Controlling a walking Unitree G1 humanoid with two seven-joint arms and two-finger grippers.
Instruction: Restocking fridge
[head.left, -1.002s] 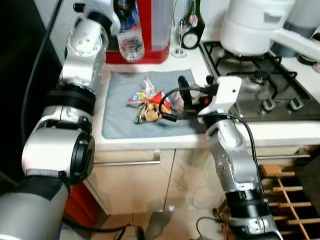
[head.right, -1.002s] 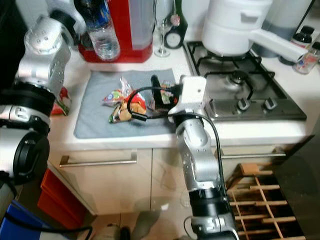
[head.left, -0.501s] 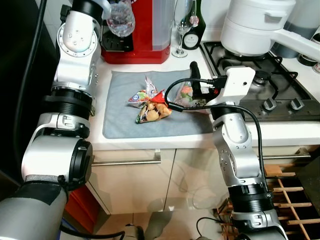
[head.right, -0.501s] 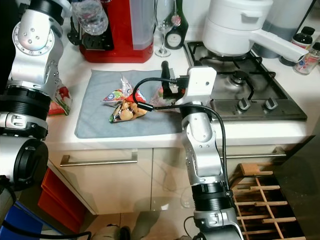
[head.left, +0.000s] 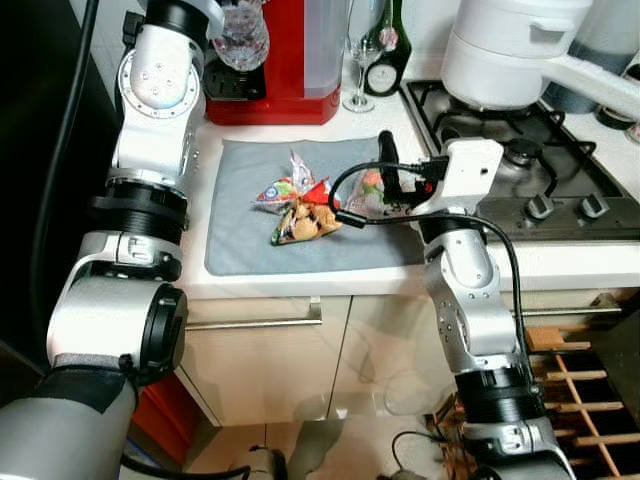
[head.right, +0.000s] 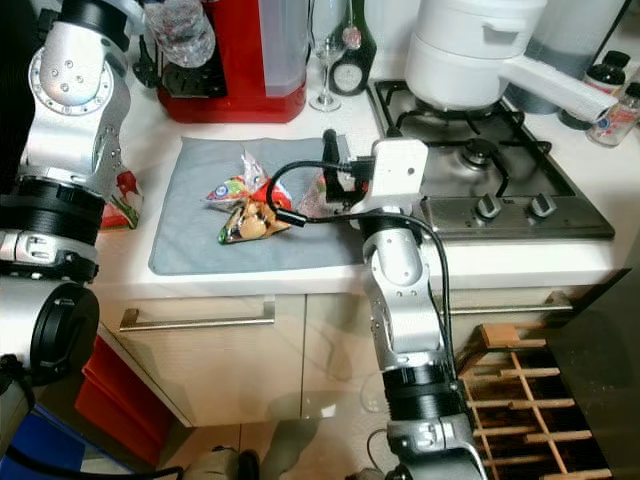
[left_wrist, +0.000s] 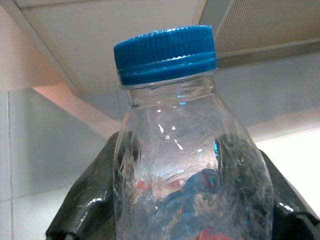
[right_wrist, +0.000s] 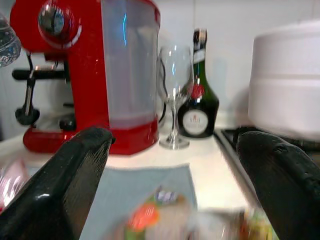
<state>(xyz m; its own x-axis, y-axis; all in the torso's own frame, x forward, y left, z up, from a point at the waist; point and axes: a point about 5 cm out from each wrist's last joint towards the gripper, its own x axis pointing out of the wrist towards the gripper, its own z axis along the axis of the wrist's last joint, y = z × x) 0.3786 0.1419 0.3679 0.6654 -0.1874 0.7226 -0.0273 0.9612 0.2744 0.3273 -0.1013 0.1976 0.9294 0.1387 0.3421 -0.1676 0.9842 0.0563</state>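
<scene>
The clear water bottle (left_wrist: 187, 165) (blue cap up) is clamped in the left gripper (left_wrist: 190, 200), raised high beside the red coffee machine (head.left: 290, 60). Snack packets (head.left: 300, 205) lie on a grey mat (head.left: 235, 225) on the tabletop (head.right: 150, 150). The right gripper (right_wrist: 175, 170) hovers over them, fingers (right_wrist: 75, 175) spread wide, holding nothing.

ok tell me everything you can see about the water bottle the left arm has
The water bottle is clear, crinkled plastic with a ribbed blue screw cap, still on. A blue and red label shows through its lower body. The left gripper is shut on it, one black finger on each side of the body below the shoulder. In the wrist view it stands upright between the fingers. From the head camera the bottle is held up high in front of the red coffee machine, off the counter.
</scene>
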